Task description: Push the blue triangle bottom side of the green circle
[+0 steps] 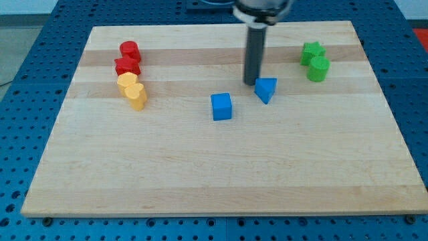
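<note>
Where the wooden board [221,167] lies on its blue pegged table [27,40], four blocks huddle near the view's left edge in a short column. Uppermost is a red cylinder [129,49], and touching it just below sits a second red block [127,65] whose shape I cannot make out. Under those come a yellow cylinder-like block [126,82] and a yellow heart-like block [136,96], pressed together.

Further right, near the middle, a blue cube [221,106] stands alone, well apart from the left group. Just beyond it toward the view's right and slightly higher is the blue triangle [266,89]. The dark rod comes down from the view's top, and my tip [251,82] rests at the triangle's upper left, seemingly touching it or a hair off; I cannot tell which. No claw ends this arm, only the plain rod, so it grasps nothing.

Far toward the view's right, a green star [311,51] sits touching the green circle [319,68] just below it. Triangle and green circle are well apart, the triangle lying to the circle's left and a little lower.
</note>
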Tool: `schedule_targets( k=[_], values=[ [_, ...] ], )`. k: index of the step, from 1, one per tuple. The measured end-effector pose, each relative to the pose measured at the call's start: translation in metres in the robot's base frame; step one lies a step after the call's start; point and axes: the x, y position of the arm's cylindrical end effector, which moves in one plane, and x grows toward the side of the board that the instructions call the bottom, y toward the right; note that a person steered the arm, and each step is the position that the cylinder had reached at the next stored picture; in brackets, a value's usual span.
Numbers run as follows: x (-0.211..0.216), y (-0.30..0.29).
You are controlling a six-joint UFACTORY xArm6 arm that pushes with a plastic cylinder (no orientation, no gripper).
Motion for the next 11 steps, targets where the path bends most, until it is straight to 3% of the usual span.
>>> schedule_targets(
  k=[1,3,4,5,6,7,8,11],
  values=[
    [0.021,-0.008],
    [0.041,0.115],
    [0.047,0.135],
    [0.074,0.1],
    [0.068,0.03],
    [0.037,0.001],
    [0.011,0.008],
    [0.024,0.119]
  ],
)
